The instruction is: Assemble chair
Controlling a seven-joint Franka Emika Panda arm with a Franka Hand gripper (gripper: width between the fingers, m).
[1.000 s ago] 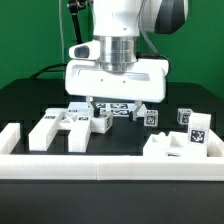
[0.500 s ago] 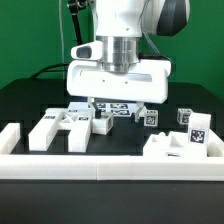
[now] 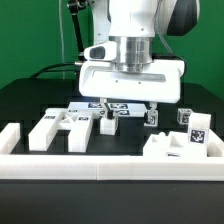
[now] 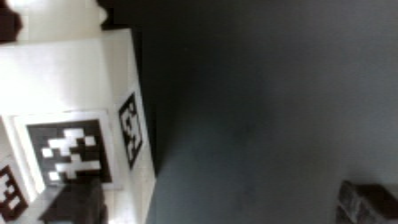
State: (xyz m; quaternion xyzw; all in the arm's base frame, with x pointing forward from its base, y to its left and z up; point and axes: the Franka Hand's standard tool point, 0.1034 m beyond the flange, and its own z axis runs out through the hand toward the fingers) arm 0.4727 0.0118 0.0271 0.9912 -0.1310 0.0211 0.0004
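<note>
The chair's white tagged parts lie loose on the black table. In the exterior view a large slotted piece (image 3: 58, 129) sits at the left, small tagged blocks (image 3: 106, 121) lie in the middle, and a tagged cube (image 3: 152, 117) rests under the gripper's right finger. A tagged block (image 3: 196, 126) and a stepped slab (image 3: 172, 146) are at the right. My gripper (image 3: 129, 108) hangs low over the middle parts, open, with nothing between its fingers. In the wrist view a white part with black tags (image 4: 80, 130) fills one side, and the open gripper (image 4: 221, 203) is over bare dark table.
A long plain white border rail (image 3: 110, 166) runs along the front, with a raised end (image 3: 8, 136) at the exterior view's left. The marker board (image 3: 92, 107) lies flat behind the middle parts. A green backdrop closes the far side.
The arm has shifted toward the exterior view's right, carrying the gripper from over the middle parts toward the tagged cube. The jaws stay open. The small white block under the gripper's left finger has been pushed a little toward the exterior view's right.
</note>
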